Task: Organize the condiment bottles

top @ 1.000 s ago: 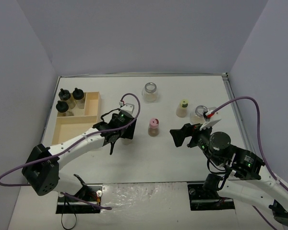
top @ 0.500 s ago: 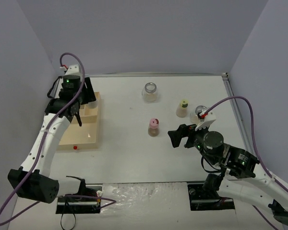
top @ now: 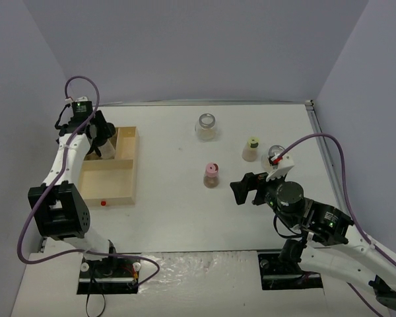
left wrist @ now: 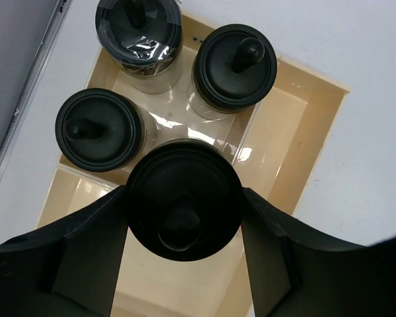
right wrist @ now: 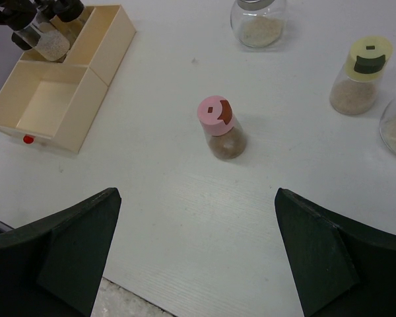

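In the left wrist view, my left gripper [left wrist: 183, 221] is shut on a black-capped jar [left wrist: 178, 178], held over the pale wooden tray [left wrist: 317, 132]. Three more black-capped jars [left wrist: 235, 64] stand in the tray's back compartment just beyond it. From above, the left gripper [top: 97, 137] is over the tray's back-left corner. The pink-capped jar [top: 211, 175] stands mid-table, the yellow-green-capped jar [top: 251, 148] to its right. One wide silvery-lidded jar [top: 206, 127] stands further back, another [top: 275, 156] by the right arm. My right gripper [top: 244, 190] hangs open and holds nothing, just short of the pink-capped jar [right wrist: 220, 129].
The tray [top: 109, 178] lies at the left of the table, its large front compartment bare, with a small red dot [top: 103, 203] at its front edge. Grey walls close in both sides and the back. Cables loop over both arms.
The left arm has swung from mid-table to the tray's back-left corner, carrying the black-capped jar. The right arm has barely shifted and its gripper stays open.
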`<state>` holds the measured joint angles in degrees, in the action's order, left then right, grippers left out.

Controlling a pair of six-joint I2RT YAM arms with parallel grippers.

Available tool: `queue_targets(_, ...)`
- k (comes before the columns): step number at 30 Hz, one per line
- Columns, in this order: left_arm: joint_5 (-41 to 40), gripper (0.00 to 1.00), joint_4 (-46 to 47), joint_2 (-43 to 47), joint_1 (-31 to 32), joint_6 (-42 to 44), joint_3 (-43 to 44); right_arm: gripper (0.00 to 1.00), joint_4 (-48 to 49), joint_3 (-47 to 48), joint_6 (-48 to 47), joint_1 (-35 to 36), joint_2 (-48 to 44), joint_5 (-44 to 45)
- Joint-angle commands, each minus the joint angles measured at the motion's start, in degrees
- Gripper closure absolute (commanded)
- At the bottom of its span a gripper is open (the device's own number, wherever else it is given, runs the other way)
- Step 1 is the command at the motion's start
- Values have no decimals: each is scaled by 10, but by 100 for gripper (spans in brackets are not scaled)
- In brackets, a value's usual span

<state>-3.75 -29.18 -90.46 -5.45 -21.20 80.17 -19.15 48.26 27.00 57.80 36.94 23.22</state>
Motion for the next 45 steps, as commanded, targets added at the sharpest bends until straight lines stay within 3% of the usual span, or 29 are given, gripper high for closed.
queue_targets(1,-23,100,81,16,0,-1,30,0,33,-3,3,2,-4,17)
queue_targets(17,-37,98,134,-13,11,1,-43,0,32,-17,8,2,-13,21)
queue_targets(21,-45,85,144,-15,21,1,-56,0,32,-20,9,2,-13,23)
queue_targets(26,-67,49,144,-25,32,-1,-66,0,33,-24,9,2,-14,28)
queue_targets(28,-67,44,142,-25,32,-3,-68,0,33,-24,9,3,-14,30)
queue_targets(30,-63,30,137,-21,32,-8,-71,0,33,-25,10,3,-17,27)
queue_targets(32,-60,23,135,-14,32,-9,-73,0,33,-24,10,3,-19,25)
queue_targets(40,-38,11,100,22,37,-12,-67,0,33,-22,13,2,-22,13)
queue_targets(45,1,7,69,123,115,20,-79,0,32,-20,7,2,-35,17)
